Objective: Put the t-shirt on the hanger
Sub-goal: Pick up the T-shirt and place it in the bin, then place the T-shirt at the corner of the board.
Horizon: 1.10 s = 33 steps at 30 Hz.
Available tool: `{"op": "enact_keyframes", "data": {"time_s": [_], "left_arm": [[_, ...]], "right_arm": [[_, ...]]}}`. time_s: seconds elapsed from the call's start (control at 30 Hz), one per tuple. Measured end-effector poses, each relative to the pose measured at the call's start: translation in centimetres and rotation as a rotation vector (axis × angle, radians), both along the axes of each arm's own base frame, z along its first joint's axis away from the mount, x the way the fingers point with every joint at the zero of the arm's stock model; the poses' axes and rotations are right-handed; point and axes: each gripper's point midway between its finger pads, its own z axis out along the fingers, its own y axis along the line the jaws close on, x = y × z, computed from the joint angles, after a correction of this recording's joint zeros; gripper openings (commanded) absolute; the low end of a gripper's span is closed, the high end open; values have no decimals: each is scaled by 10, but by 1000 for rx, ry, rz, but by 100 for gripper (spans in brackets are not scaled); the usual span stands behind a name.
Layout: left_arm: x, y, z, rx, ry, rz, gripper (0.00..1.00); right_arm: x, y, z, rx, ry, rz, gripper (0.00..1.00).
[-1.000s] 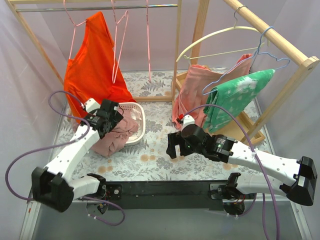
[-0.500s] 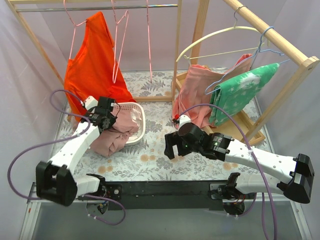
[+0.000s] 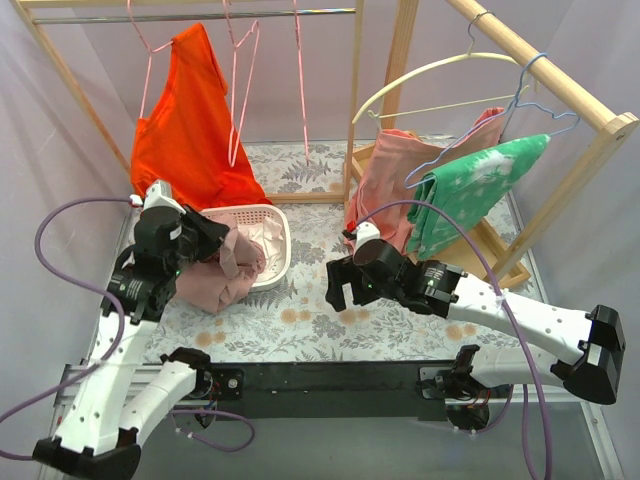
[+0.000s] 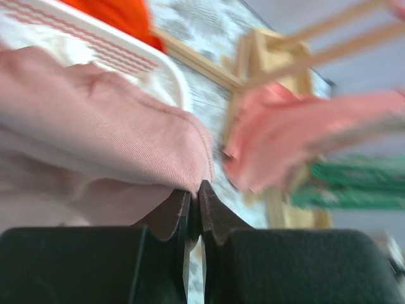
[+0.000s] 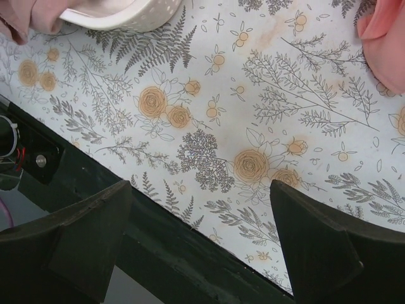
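The mauve-pink t-shirt (image 3: 212,283) lies bunched, spilling from the white basket (image 3: 272,222) onto the table at left. My left gripper (image 3: 213,246) is shut on a fold of it. In the left wrist view the jaws (image 4: 193,193) pinch the stitched hem of the t-shirt (image 4: 95,126) with no gap. The thin pink hanger (image 3: 230,120) hangs bare on the back rail, beside the orange shirt (image 3: 185,120). My right gripper (image 3: 340,287) hovers open over the table's middle; in the right wrist view (image 5: 199,187) only the floral cloth lies between its fingers.
A salmon-pink shirt (image 3: 385,185) and a green cloth (image 3: 470,190) hang on the right wooden rack with a cream hanger (image 3: 420,72) and a blue wire hanger (image 3: 530,100). The rack's wooden post (image 3: 350,120) stands mid-table. The basket's rim (image 5: 120,16) shows in the right wrist view.
My left gripper closed on the t-shirt's hem, and the left arm rose, tugging the cloth. The right gripper drifted slightly left, still open.
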Motion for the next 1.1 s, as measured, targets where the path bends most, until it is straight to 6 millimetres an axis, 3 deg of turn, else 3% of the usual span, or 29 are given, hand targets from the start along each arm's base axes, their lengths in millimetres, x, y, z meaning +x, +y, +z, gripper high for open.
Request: {"op": "enact_keyframes", "data": {"time_s": [0.3,0.43,0.53,0.63,0.73,0.87,0.97,1.1], "left_arm": [[-72,-71,76,-199,-241,-523,2],[-97,-91,90,-252,-276,-717,0],[-107,-101,72,-290,-229,-810,3],[-111,-108,25,-330,-99,-854,14],[-120,-118,-40,-356,113,-876,55],[-147,-144,-88,-283,312,-960,62],[-148,-152,-93,-191,345,-925,59],[-102,-125,-51,-114,241,-591,49]], "right_arm": [[11,7,21,24,-37,-12,98],[16,9,34,52,-58,-23,98],[15,7,42,74,-67,-32,98],[15,4,49,99,-76,-46,98],[14,2,47,109,-72,-53,98],[10,2,28,86,-35,-51,98],[10,10,15,66,-3,-34,98],[10,33,-5,58,49,11,97]]}}
